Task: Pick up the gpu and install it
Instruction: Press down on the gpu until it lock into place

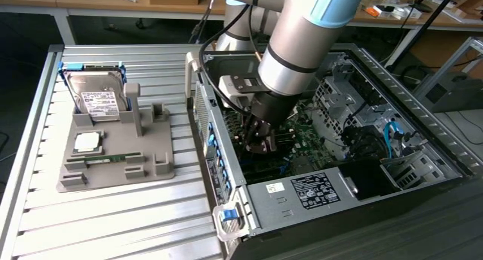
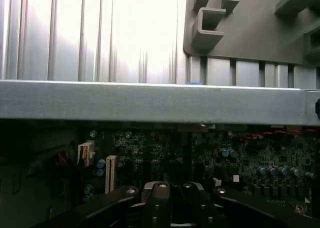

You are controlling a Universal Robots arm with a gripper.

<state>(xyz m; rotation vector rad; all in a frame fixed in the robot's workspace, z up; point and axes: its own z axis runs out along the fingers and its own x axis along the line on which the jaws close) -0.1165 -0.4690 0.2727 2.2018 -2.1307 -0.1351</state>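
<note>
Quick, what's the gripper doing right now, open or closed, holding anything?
Gripper: closed, down inside the open black computer case; whether it holds anything cannot be told.

Ribbed metal table [image 1: 113,215] carries two items. Grey plastic holder tray [image 1: 113,152] at 9 o'clock, flat on slats. Open computer case [image 1: 340,198] at 3 o'clock, just beside tray.

The exterior view looks down from high and fairly far at the slatted bench [image 1: 113,215], the grey holder [image 1: 113,152] and the open computer case [image 1: 354,175]. The wrist view sits above that case (well over the motherboard [image 2: 200,153]), looking down on the case wall [image 2: 150,100] and the same bench and holder.
</note>
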